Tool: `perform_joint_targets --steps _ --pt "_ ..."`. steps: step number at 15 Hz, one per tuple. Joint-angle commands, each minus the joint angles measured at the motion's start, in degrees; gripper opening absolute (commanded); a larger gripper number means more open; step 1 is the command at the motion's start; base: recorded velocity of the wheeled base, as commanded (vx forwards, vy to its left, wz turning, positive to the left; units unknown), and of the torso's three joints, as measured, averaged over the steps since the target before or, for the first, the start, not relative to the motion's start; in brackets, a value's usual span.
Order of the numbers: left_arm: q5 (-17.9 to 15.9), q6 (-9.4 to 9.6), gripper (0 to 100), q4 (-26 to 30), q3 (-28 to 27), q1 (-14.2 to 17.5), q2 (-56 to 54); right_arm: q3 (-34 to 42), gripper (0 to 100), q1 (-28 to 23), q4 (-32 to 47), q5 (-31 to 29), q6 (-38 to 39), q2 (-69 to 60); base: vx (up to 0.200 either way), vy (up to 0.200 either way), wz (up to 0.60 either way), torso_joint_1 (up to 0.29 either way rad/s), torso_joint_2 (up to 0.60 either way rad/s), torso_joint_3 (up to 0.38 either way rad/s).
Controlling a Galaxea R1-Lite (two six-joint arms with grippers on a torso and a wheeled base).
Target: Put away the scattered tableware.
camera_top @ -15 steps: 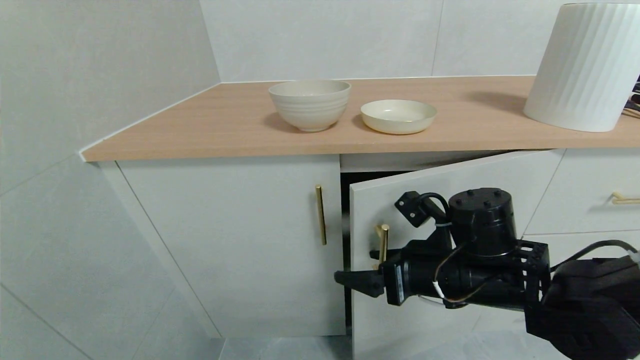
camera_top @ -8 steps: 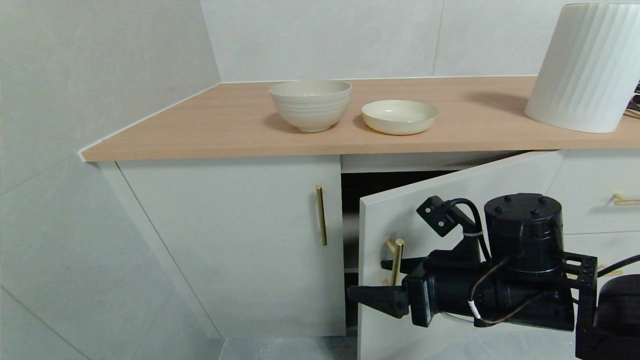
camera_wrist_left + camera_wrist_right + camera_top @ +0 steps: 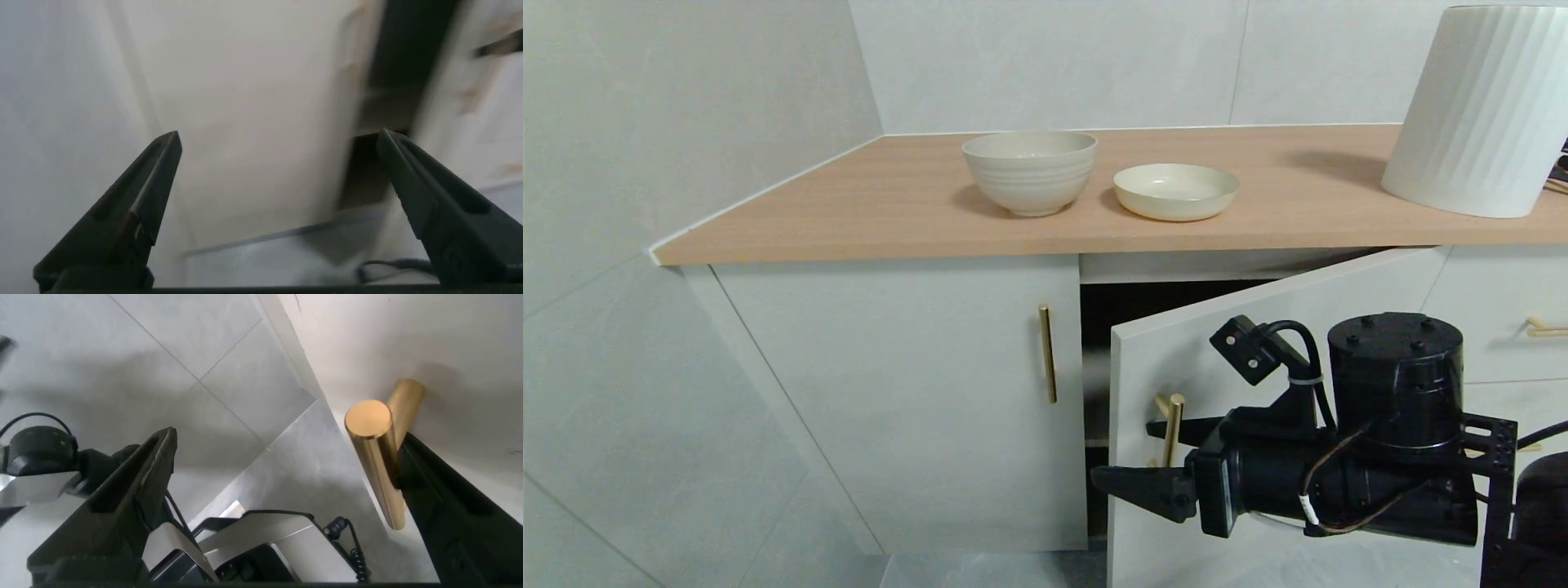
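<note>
The right pincer (image 3: 1123,452) is open wide, with the gold handle (image 3: 1170,425) of the cupboard door (image 3: 1258,327) between its fingers, close to one of them. It is not squeezing the handle. The door is only part way open.

What could go wrong: the handle is a smooth round bar, so if the arm pulls at a bad angle, I think the finger could slip off it. Then the door might swing back. If it swings too far, it could hit the arm.

The left pincer (image 3: 278,137) is open wide too and holds nothing. It is low down, in front of the cupboard.

The tableware is up on the worktop (image 3: 890,212). The deep bowl (image 3: 1029,171) and the small flat dish (image 3: 1174,189) sit side by side, not touching. The dish is empty, and the bowl looks empty too. Inside the cupboard it is dark, so I cannot tell what is in there. A tall white ribbed tub (image 3: 1478,106) stands well apart from them.
</note>
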Motion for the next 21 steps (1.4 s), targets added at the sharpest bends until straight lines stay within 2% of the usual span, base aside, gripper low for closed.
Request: perform_joint_targets --steps 1,3,4,5,6,7,10,12,13,14,16,18,19,21 --pt "-7.59 -0.37 100 0.92 -12.09 -0.37 17.0 0.35 100 0.57 -0.03 0.21 0.01 -0.07 0.0 0.0 0.0 0.0 0.0 0.0" --pt "-13.04 -0.37 100 0.83 -18.42 -0.37 27.28 0.35 100 0.92 -0.03 0.21 0.01 0.02 0.0 0.0 0.0 0.0 0.0 0.0" --pt "-16.91 -0.54 100 0.74 -22.11 -0.37 34.67 0.35 100 0.92 -0.03 0.21 0.01 0.11 0.0 0.0 0.0 0.0 0.0 0.0" --pt "-18.22 -0.63 100 0.74 -23.6 -0.73 38.53 0.35 100 0.92 -0.03 0.21 0.01 0.2 0.0 0.0 0.0 0.0 0.0 0.0" --pt "-18.84 -0.63 100 0.39 -25.62 -3.98 47.59 0.35 100 0.92 -0.03 0.21 0.01 0.2 0.0 0.0 0.0 0.0 0.0 0.0" --pt "-18.84 -0.63 100 -0.49 -25.8 -5.56 50.49 0.35 100 0.92 -0.03 0.21 0.01 0.2 0.0 0.0 0.0 0.0 0.0 0.0" --pt "-18.84 -0.81 100 -13.14 -21.23 -12.94 65.96 0.44 100 0.92 -0.03 0.21 -0.08 0.02 0.0 0.0 0.0 0.0 0.0 0.0" --pt "-18.75 -2.12 100 -21.23 -17.19 -19.8 75.89 0.7 100 0.92 -0.03 0.21 -0.08 0.2 0.0 0.0 0.0 0.0 0.0 0.0" --pt "-18.58 -3.18 100 -26.94 -14.81 -22.0 79.93 0.7 100 1.0 -0.03 0.21 -0.08 0.55 0.0 0.0 0.0 0.0 0.0 0.0" --pt "-18.58 -4.85 100 -31.86 -12.88 -23.31 82.57 0.7 100 0.92 -0.03 0.21 -0.08 0.9 0.0 0.0 0.0 0.0 0.0 0.0" --pt "-18.05 -10.03 100 -41.18 -10.24 -25.51 85.64 0.7 100 1.0 -0.03 0.21 -0.08 1.07 0.0 0.0 0.0 0.0 0.0 0.0" --pt "-15.85 -12.58 100 -44.17 -9.8 -26.74 86.79 0.7 100 1.0 -0.03 0.21 -0.08 0.99 0.0 0.0 0.0 0.0 0.0 0.0" --pt "-14.62 -12.58 100 -44.35 -9.89 -26.83 87.14 0.79 100 1.0 -0.03 0.21 -0.08 0.9 0.0 0.0 0.0 0.0 0.0 0.0" --pt "-14.36 -12.67 100 -44.35 -9.98 -26.92 86.96 0.79 100 1.0 -0.03 0.21 -0.08 0.9 0.0 0.0 0.0 0.0 0.0 0.0"
